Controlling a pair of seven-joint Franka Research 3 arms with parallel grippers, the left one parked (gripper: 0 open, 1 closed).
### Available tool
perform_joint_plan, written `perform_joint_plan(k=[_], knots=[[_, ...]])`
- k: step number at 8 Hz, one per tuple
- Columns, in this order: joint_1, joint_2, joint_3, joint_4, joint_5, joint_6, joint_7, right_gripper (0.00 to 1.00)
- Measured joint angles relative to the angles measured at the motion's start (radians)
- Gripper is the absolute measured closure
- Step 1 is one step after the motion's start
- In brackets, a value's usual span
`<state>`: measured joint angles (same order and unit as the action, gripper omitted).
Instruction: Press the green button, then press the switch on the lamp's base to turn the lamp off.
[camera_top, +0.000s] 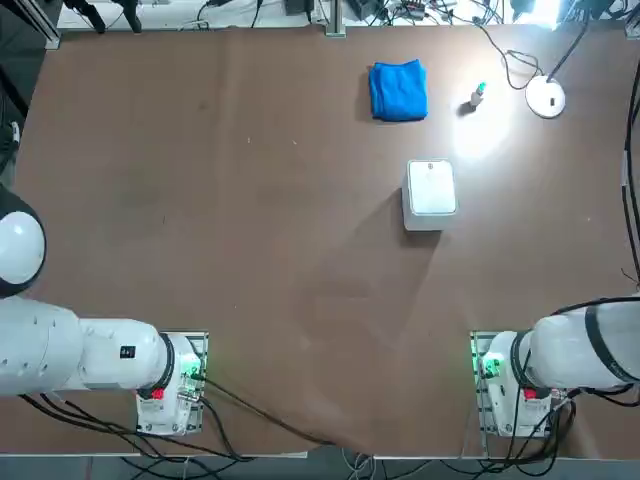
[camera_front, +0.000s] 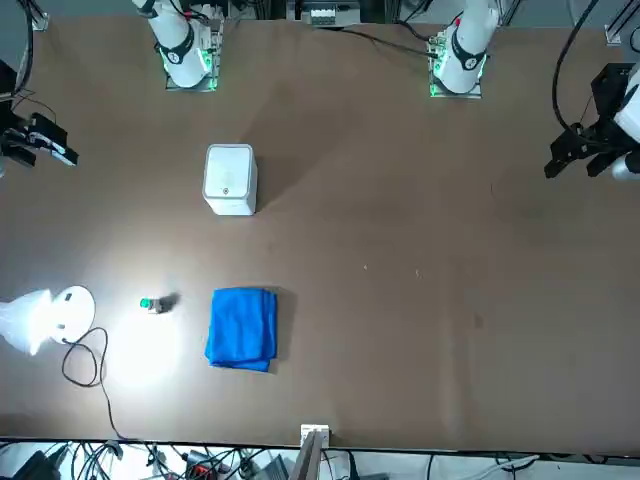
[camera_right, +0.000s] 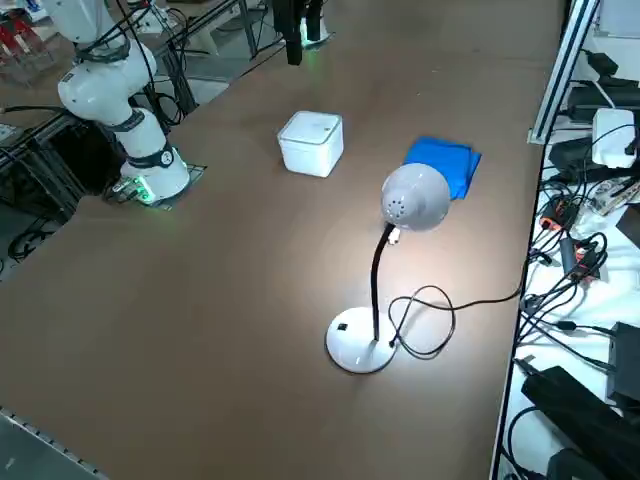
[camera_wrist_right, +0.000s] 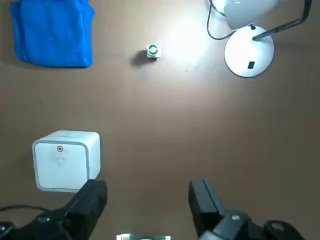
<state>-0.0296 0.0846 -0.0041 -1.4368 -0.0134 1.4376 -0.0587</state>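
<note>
The green button (camera_wrist_right: 152, 50) is a tiny stub with a green cap, standing between the blue cloth and the lamp's base (camera_wrist_right: 248, 57); it also shows in the top view (camera_top: 478, 94) and the front view (camera_front: 148, 304). The lamp (camera_right: 415, 197) is lit and throws a bright patch on the table. Its white disc base (camera_right: 358, 345) carries the dark switch (camera_wrist_right: 251, 65). My right gripper (camera_wrist_right: 147, 200) hangs open and empty high over the table, on the robot's side of the white box and far from the button and the base. The front view shows the gripper (camera_front: 62, 152) at the table's edge.
A white square box (camera_top: 431, 190) stands mid-table, nearer the robot than the button. A folded blue cloth (camera_top: 398, 90) lies beside the button. The lamp's black cord (camera_right: 440, 320) loops near the base. Cables and power strips (camera_right: 590, 260) line the far edge.
</note>
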Motion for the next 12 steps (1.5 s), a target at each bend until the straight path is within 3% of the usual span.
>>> perform_joint_plan(k=[1,2,6,8,12], knots=[[-0.001,0.001,0.000,0.000,0.000,-0.009,0.020,0.04],[0.000,0.003,0.001,0.000,0.000,-0.033,0.035,0.14],[0.030,0.021,0.014,-0.005,0.001,-0.062,0.152,0.96],[0.056,0.069,0.017,-0.036,0.001,0.004,0.196,0.99],[0.060,0.289,0.017,-0.076,0.001,0.424,0.214,0.99]])
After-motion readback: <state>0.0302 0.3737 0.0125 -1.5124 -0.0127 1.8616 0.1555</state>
